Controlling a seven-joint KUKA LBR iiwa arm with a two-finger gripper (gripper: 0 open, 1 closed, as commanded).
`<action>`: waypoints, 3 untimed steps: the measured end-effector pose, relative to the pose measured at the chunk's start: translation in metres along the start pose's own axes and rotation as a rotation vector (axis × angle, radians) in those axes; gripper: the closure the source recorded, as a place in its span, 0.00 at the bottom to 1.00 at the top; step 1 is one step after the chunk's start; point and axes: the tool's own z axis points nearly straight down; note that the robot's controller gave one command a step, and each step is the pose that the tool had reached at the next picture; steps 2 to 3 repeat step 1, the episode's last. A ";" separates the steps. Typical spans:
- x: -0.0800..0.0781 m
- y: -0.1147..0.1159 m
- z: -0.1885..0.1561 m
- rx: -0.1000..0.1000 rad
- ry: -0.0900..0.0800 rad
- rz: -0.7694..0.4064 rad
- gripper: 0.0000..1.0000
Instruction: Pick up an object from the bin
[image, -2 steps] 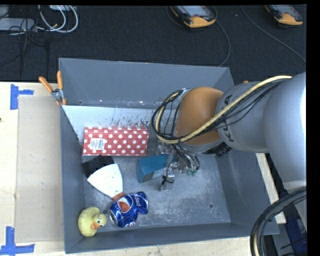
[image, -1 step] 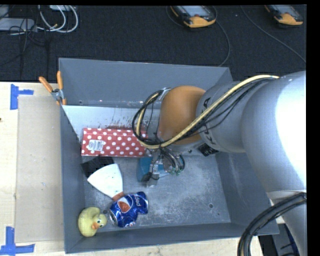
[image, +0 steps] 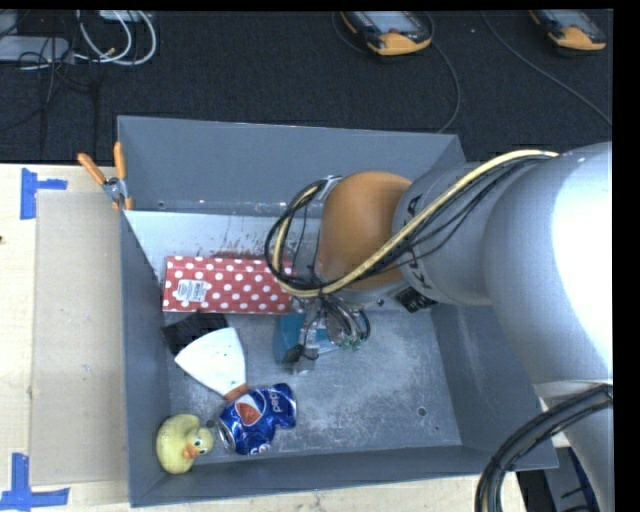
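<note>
My gripper (image: 306, 350) reaches down in the middle of the bin, under the arm's orange cover. A small blue thing (image: 288, 333) lies right against its left side; whether it is gripped I cannot tell. A red box with white dots (image: 225, 284) lies flat just up and left of the gripper, its right end hidden by the arm. A crushed blue cola can (image: 258, 419) rests on the bin floor below and left of the gripper.
A white wedge-shaped piece (image: 215, 360) lies left of the gripper, partly over a black thing (image: 192, 327). A yellow rubber duck (image: 180, 442) sits in the front left corner. Bare bin floor lies to the right of the can.
</note>
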 end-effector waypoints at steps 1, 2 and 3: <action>0.004 -0.019 -0.058 -0.005 0.012 -0.026 1.00; 0.004 -0.019 -0.058 -0.005 0.012 -0.026 1.00; 0.004 -0.019 -0.058 -0.005 0.012 -0.026 1.00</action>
